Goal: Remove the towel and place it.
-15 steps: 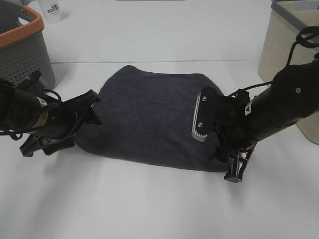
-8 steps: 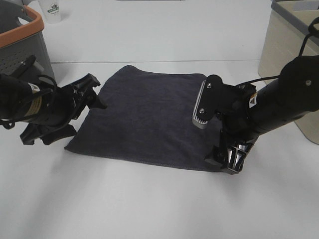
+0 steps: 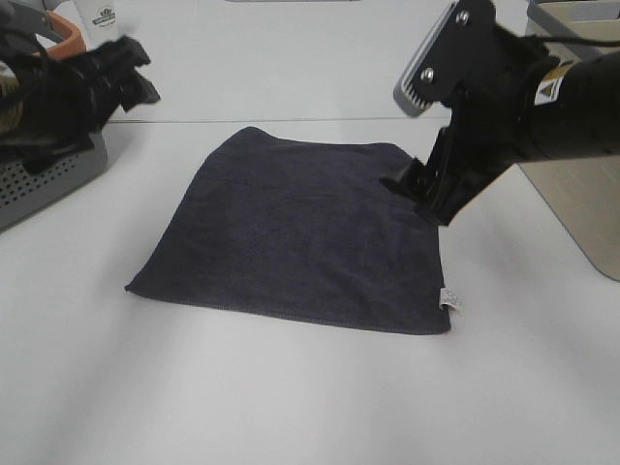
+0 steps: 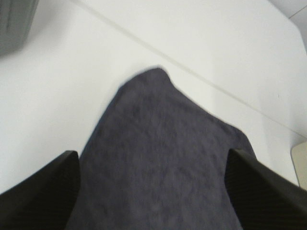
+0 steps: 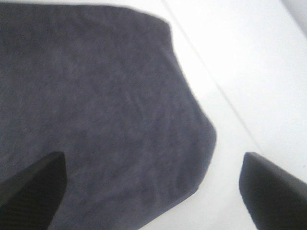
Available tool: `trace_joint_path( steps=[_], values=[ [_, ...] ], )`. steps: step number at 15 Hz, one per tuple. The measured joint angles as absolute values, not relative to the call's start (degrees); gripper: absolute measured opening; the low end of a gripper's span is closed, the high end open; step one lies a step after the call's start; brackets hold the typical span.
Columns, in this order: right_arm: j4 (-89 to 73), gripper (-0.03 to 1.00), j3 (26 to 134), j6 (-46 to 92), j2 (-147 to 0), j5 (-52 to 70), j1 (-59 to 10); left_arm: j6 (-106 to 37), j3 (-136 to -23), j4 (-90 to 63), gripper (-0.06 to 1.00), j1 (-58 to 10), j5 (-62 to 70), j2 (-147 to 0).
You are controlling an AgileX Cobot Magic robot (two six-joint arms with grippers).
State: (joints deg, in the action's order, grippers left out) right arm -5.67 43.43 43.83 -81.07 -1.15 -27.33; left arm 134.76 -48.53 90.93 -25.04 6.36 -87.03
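Observation:
The dark charcoal-navy towel (image 3: 300, 232) lies spread flat on the white table, with its small white tag (image 3: 449, 301) at the near right corner. My left gripper (image 3: 136, 73) is raised at the far left, away from the towel, open and empty. My right gripper (image 3: 418, 194) hovers above the towel's far right corner, open and empty. The towel fills the space below the open fingers in the left wrist view (image 4: 163, 163), where the left gripper (image 4: 151, 158) holds nothing. It does the same in the right wrist view (image 5: 96, 110), below the right gripper (image 5: 152, 160).
A grey basket with an orange rim (image 3: 44, 160) stands at the far left behind my left arm. A beige basket (image 3: 572, 199) stands at the right edge. A white cup (image 3: 102, 19) sits at the back left.
Both grippers have left the towel's near corners and risen up and back. The left one mainly rose. The towel now lies flat, its tag showing.

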Motion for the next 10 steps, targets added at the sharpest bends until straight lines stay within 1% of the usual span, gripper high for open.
trace_joint_path(
  steps=[4,7,8,9,10],
  values=[
    [-5.67,0.94,49.96,43.37,-79.01,-3.78,-27.33,113.33,-61.25,88.81,0.77,-25.04,15.99,-86.52],
    [-5.79,0.94,55.86,43.37,-79.01,-3.72,-26.18,87.49,-70.82,83.59,0.77,-25.04,26.76,-86.4],
    [-7.16,0.94,58.16,43.37,-79.01,-3.72,-24.18,78.5,-73.63,81.02,0.77,-25.04,30.88,-86.4],
    [-12.72,0.94,62.28,42.17,-79.01,-3.5,-19.14,61.25,-79.01,73.05,0.77,-24.52,37.93,-86.63],
    [-16.56,0.94,64.34,41.94,-79.01,-2.81,-16.39,54.77,-81.65,66.86,0.77,-23.55,39.08,-86.92]
  ],
)
